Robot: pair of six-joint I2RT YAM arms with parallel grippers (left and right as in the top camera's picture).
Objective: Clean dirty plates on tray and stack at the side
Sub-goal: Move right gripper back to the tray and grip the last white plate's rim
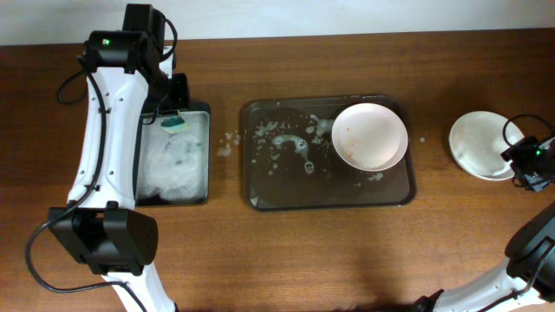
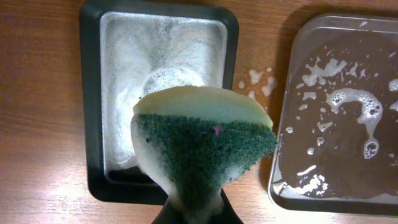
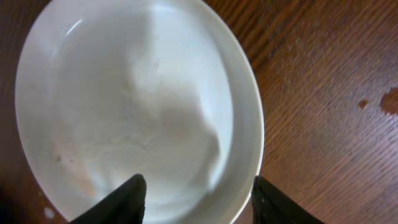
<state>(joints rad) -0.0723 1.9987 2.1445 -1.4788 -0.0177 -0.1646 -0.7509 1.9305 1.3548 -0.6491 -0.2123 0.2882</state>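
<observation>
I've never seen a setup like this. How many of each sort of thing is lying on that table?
White plates: 2 in view, a tray plate in the brown tray and a side plate, which may be a stack; cannot tell.
Trays: 2, the brown tray and a black tray.
Sponges: 1, a green sponge.
Total: 5

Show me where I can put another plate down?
The table in front of both trays is bare. The brown tray has only foam in its left half; a plate fills the right. The gap beside the black tray is narrow and sudsy.
</observation>
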